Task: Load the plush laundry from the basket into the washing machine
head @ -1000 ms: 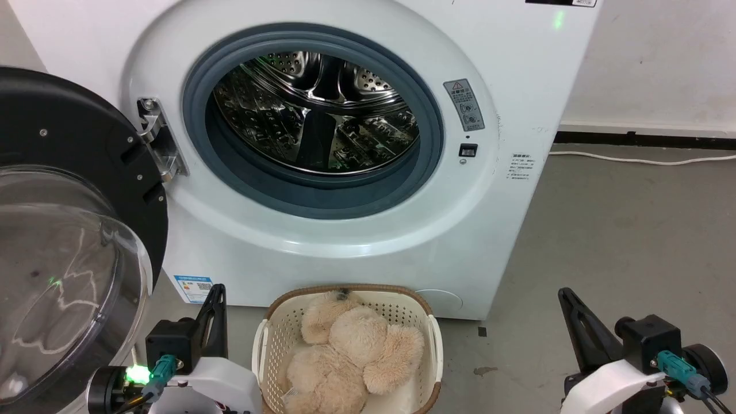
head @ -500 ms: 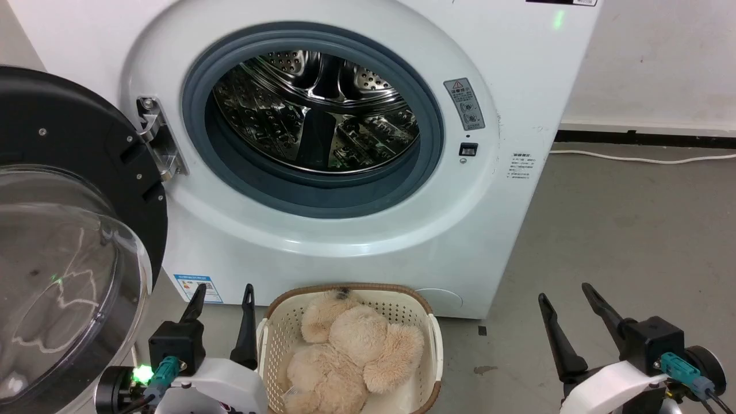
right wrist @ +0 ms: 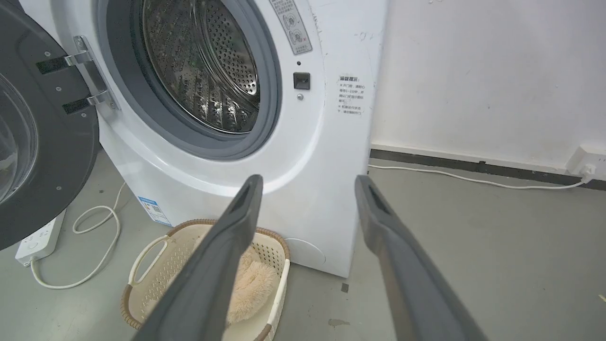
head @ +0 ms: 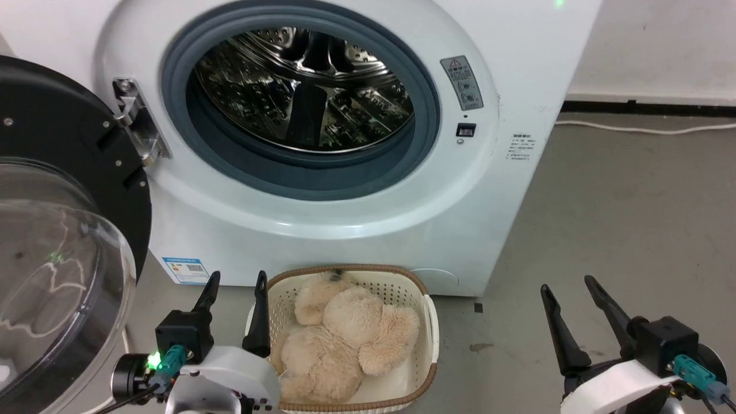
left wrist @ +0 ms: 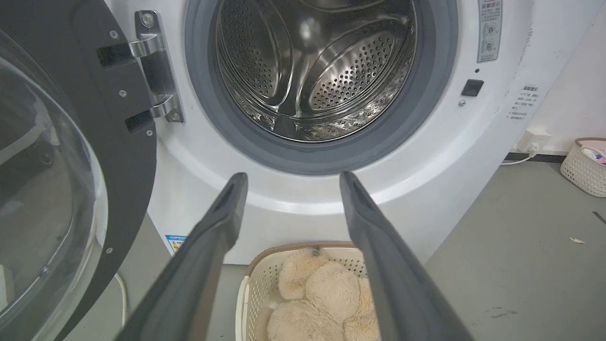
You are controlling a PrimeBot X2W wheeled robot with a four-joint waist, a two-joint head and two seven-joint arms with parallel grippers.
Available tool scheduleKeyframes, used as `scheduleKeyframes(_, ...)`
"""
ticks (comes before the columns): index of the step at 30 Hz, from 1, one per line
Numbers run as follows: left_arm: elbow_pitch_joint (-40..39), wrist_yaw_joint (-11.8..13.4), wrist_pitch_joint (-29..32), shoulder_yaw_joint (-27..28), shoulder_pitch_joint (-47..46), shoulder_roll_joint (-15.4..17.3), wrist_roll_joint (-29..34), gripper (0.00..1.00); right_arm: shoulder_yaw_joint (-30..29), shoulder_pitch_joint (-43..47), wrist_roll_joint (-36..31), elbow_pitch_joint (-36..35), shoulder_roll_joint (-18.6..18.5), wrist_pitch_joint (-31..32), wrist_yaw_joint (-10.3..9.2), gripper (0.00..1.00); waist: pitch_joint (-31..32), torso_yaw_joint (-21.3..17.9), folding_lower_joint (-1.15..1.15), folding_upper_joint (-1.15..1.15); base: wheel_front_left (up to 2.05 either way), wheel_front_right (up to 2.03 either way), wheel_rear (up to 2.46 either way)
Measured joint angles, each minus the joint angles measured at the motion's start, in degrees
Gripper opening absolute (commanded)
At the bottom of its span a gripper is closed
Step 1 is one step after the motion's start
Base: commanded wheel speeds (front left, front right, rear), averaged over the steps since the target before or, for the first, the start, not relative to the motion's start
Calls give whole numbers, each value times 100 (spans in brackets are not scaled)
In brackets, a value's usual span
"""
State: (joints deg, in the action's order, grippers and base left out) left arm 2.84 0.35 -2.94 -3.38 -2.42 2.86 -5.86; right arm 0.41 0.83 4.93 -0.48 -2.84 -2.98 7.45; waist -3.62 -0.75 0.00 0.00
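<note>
Bottom centre of head view: 1 plush laundry (head: 345, 339) in 1 basket (head: 368, 268), lower edge cut off. Above: 1 washing machine (head: 356, 230), door (head: 57, 144) open. 2 grippers: left gripper (head: 238, 277), right gripper (head: 566, 283), both jaws wide, empty. 2nd basket (left wrist: 584, 166) cropped, right edge of left wrist view.

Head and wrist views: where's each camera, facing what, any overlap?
Head view: on head, looking forward-down at washing machine and basket; left gripper, right gripper at bottom corners.
Left wrist view: on left wrist, facing the drum between own fingers.
Right wrist view: on right wrist, facing machine's right front; own fingers.
Shared: all show drum and basket.
</note>
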Motion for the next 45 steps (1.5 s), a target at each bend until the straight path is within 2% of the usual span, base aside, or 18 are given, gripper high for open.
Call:
scheduleKeyframes(11,523,-57,-125,-144,-509,-1,-190,100,-9,-68,287,-143,0,-123,-1,100,-441,-175,0,0,0,0,0)
scheduleKeyframes(27,1850,-151,-155,-399,-1574,45,-430,100,-58,-339,773,-389,0,-321,-1,100,-1345,-505,1,0,0,0,0)
scheduleKeyframes(37,2803,10,301,-554,-2247,166,-612,100,-115,-454,1088,-533,0,-439,-1,100,-1941,-680,0,0,0,0,0)
scheduleKeyframes(45,3640,207,1081,-959,-2936,363,-573,100,-159,-559,1379,-679,0,-528,-1,100,-2539,-813,1,0,0,0,0)
